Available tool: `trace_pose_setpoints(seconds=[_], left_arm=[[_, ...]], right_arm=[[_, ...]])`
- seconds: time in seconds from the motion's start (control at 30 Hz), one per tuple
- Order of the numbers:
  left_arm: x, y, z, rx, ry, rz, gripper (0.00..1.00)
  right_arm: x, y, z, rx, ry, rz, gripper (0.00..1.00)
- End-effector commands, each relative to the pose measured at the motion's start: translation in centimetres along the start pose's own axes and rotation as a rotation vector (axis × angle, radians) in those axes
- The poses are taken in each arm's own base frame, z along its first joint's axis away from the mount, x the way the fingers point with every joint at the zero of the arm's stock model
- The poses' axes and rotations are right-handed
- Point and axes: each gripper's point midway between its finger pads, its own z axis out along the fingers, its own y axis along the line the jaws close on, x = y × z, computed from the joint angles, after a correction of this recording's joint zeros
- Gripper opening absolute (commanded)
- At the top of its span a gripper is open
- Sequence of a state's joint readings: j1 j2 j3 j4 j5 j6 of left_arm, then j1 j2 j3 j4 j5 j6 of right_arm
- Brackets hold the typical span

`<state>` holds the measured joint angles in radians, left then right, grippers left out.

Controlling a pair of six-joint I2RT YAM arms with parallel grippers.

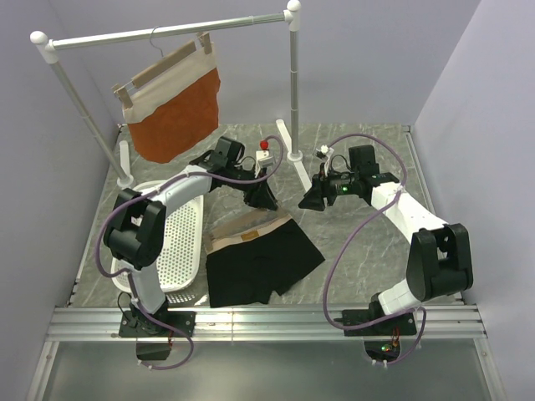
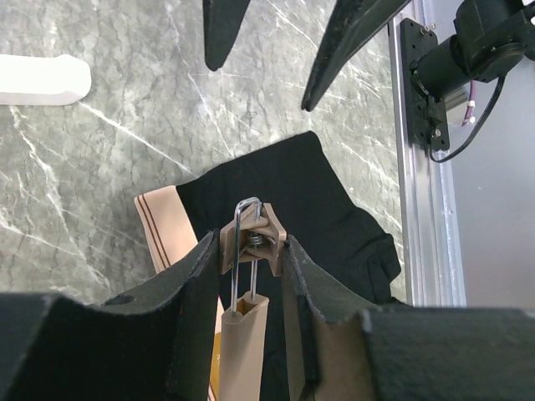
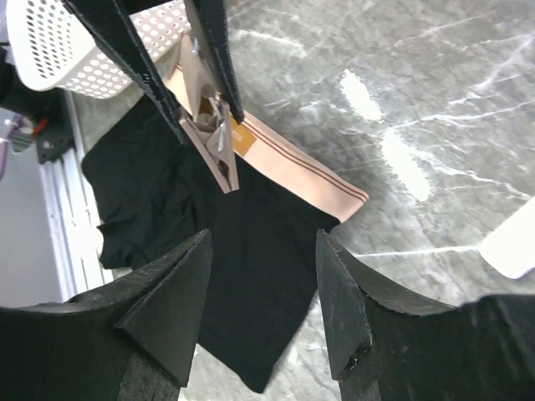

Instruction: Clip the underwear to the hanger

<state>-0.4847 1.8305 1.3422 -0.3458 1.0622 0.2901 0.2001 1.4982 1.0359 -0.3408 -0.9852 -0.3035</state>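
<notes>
Left tool (image 2: 252, 251) pinches hanger (image 2: 247, 326) (mostly hidden, though).

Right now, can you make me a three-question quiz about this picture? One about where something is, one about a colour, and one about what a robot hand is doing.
1. Where is the black underwear?
A. inside a box
B. flat on the table
C. on a chair

2. What colour is its waistband?
A. tan
B. green
C. blue

3. What is the left gripper doing?
A. hanging open over nothing
B. pinching a wooden clip
C. holding a cup

Answers:
1. B: it lies spread out on the grey marbled top.
2. A: a tan strip runs along its top edge.
3. B: its two black fingers press on both sides of the clip, just over the waistband.
</notes>
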Motion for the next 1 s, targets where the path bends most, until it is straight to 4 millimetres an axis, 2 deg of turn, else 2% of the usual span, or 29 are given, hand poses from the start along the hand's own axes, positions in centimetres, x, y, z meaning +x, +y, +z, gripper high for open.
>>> trace_pose_setpoints(seconds=[0.0,0.07,0.1,0.2,0.23,0.33,0.37,0.4,0.43,0.47,0.53,0.57,0.6,0.63,0.7,0.8,0.83,0.87,0.97], left_arm=[[-1.8,0.1,-0.4,0.001,-0.018,0.057,0.00],[-1.7,0.2,-0.4,0.006,-0.009,0.064,0.03],[-1.7,0.3,-0.4,0.001,-0.010,0.062,0.11],[-2.0,0.2,-0.5,0.002,-0.011,0.061,0.18],[-1.8,0.2,-0.4,0.006,-0.005,0.046,0.24],[-1.6,0.1,-0.3,0.017,0.005,0.037,0.29],[-1.5,0.2,-0.3,0.016,0.006,0.031,0.27],[-1.4,0.2,-0.3,0.016,0.009,0.040,0.13],[-1.3,0.1,-0.4,0.017,0.009,0.042,0.10],[-1.3,0.1,-0.3,0.019,0.007,0.044,0.09],[-1.4,0.3,-0.3,0.017,0.009,0.037,0.18],[-1.4,0.1,-0.3,0.024,0.010,0.037,0.17],[-1.4,0.0,-0.3,0.031,0.007,0.049,0.05],[-1.5,-0.1,-0.3,0.034,0.001,0.054,0.00],[-1.7,-0.5,-0.3,0.042,-0.009,0.070,0.00],[-1.8,-0.5,-0.2,0.040,-0.007,0.072,0.00],[-1.7,-0.3,-0.2,0.031,-0.002,0.071,0.00],[-1.8,-0.3,-0.3,0.030,0.000,0.068,0.00],[-1.8,-0.2,-0.2,0.024,0.004,0.075,0.00]], right_arm=[[-1.4,1.0,-0.2,-0.036,-0.036,-0.009,0.60],[-1.4,0.9,-0.1,-0.042,-0.034,0.010,0.60],[-1.5,1.0,0.1,-0.047,-0.037,0.010,0.60],[-1.5,0.8,0.1,-0.045,-0.038,0.017,0.60],[-1.5,0.8,0.1,-0.046,-0.037,0.015,0.60],[-1.5,0.7,0.1,-0.042,-0.034,0.013,0.61],[-1.4,0.7,0.1,-0.039,-0.032,0.009,0.61],[-1.5,0.7,0.1,-0.037,-0.034,0.009,0.61],[-1.5,0.7,0.0,-0.035,-0.035,0.008,0.61],[-1.4,0.7,0.1,-0.036,-0.032,0.009,0.61],[-1.4,0.6,0.1,-0.037,-0.029,0.016,0.61],[-1.4,0.7,0.1,-0.040,-0.028,0.027,0.66],[-1.4,0.5,0.4,-0.046,-0.031,0.034,0.66],[-1.5,0.7,0.5,-0.051,-0.034,0.058,0.66],[-1.9,0.5,0.9,-0.050,-0.054,0.061,0.66],[-3.0,0.4,1.7,-0.051,-0.099,0.102,0.57],[-3.3,0.6,1.8,-0.065,-0.103,0.158,0.49],[-4.0,0.6,2.1,-0.075,-0.114,0.162,0.46],[-4.2,1.2,3.0,-0.118,-0.096,0.237,0.43]])
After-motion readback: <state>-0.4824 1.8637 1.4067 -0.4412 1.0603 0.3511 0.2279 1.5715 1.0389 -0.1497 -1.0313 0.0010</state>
